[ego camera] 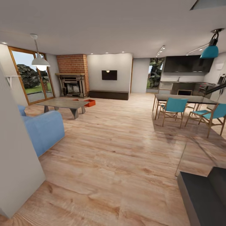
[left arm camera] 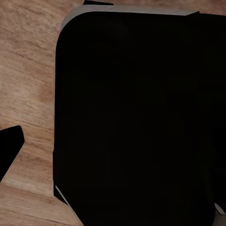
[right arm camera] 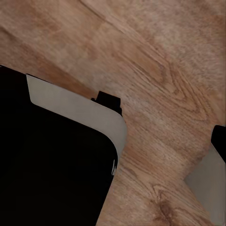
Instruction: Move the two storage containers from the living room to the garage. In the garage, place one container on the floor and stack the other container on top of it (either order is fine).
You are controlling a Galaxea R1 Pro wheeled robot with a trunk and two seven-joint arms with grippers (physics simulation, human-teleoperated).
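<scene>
I am looking across the living room, and I am only at the fetching step: nothing is being carried. One orange box (ego camera: 89, 102) is sitting on the wood floor (ego camera: 119, 150) in the upper left of the frame, just behind the low grey table (ego camera: 64, 104) and in front of the brick fireplace (ego camera: 72, 76). A sliver of orange beside it may be the second box; I cannot be sure. Both wrist cameras are facing dark body panels over planks, so I cannot tell how either gripper's fingers are set. Next, I judge, I am needing to drive forward and left past the blue sofa (ego camera: 44, 129).
</scene>
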